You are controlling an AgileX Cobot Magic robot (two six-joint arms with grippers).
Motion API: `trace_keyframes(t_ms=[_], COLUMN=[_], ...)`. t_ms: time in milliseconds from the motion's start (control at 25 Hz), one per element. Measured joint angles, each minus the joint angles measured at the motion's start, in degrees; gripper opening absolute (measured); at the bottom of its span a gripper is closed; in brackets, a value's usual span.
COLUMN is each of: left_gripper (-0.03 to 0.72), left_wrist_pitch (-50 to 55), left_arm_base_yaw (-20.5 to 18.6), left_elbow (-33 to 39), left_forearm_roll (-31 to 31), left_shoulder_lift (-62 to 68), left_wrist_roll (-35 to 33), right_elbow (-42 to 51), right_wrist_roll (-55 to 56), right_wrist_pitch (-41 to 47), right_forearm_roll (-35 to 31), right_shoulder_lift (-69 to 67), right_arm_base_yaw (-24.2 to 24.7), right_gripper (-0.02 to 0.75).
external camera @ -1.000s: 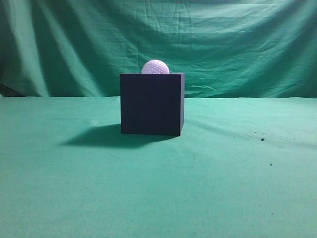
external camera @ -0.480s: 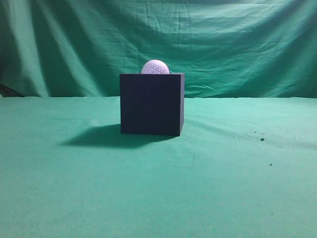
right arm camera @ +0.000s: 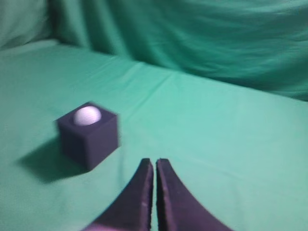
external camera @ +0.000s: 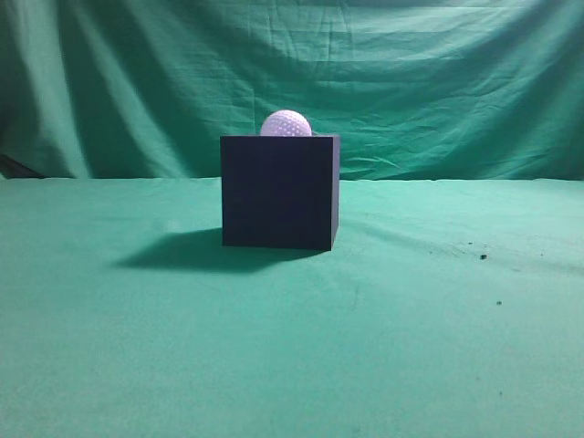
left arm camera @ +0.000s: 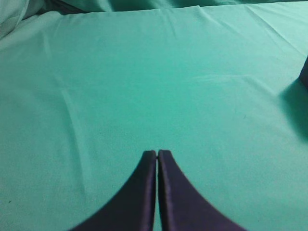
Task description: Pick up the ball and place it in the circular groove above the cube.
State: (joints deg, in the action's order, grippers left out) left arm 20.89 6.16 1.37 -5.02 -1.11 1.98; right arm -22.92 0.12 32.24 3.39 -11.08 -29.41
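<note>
white ball point(external camera: 286, 123) atop dark cube point(external camera: 279, 192)

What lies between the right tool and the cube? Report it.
Only bare green cloth, seen in the right wrist view. The right tool is shut and empty, away from the cube, which carries the ball.

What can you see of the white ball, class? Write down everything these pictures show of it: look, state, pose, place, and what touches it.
The ball is small, round and white, with a dimpled surface like a golf ball. It sits on top of the dark cube, near the middle of the top face. Only its upper part shows above the cube's top edge in the exterior view, so it looks partly sunk in. The right wrist view, though blurred, shows it nested in the top. Only the cube touches it; neither gripper is near.
</note>
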Motion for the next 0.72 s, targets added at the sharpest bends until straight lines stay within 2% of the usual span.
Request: trace_keyframes(t_ms=[200,320,520,720], left_gripper=[0.0,0.0,0.0,0.0], left_wrist_pitch=[0.0,0.0,0.0,0.0], left_arm_base_yaw=[0.0,0.0,0.0,0.0], left_elbow=[0.0,0.0,0.0,0.0], left_forearm_roll=[0.0,0.0,0.0,0.0], left_shoulder_lift=[0.0,0.0,0.0,0.0], left_wrist_roll=[0.0,0.0,0.0,0.0], right_elbow=[11.62,17.76,24.15,24.43], right_wrist_roll=[0.13,0.13,0.16,-0.29], right_wrist_pitch=[-9.48,-12.38,-13.63,-11.6], right_forearm_roll=[-0.39,-1.95,-5.11,-5.6], right_shoulder_lift=[8.53,11.43,11.66,11.66], right_arm_base_yaw=[13.97,19.38,24.08,26.36], right_gripper=[0.0,0.0,0.0,0.0])
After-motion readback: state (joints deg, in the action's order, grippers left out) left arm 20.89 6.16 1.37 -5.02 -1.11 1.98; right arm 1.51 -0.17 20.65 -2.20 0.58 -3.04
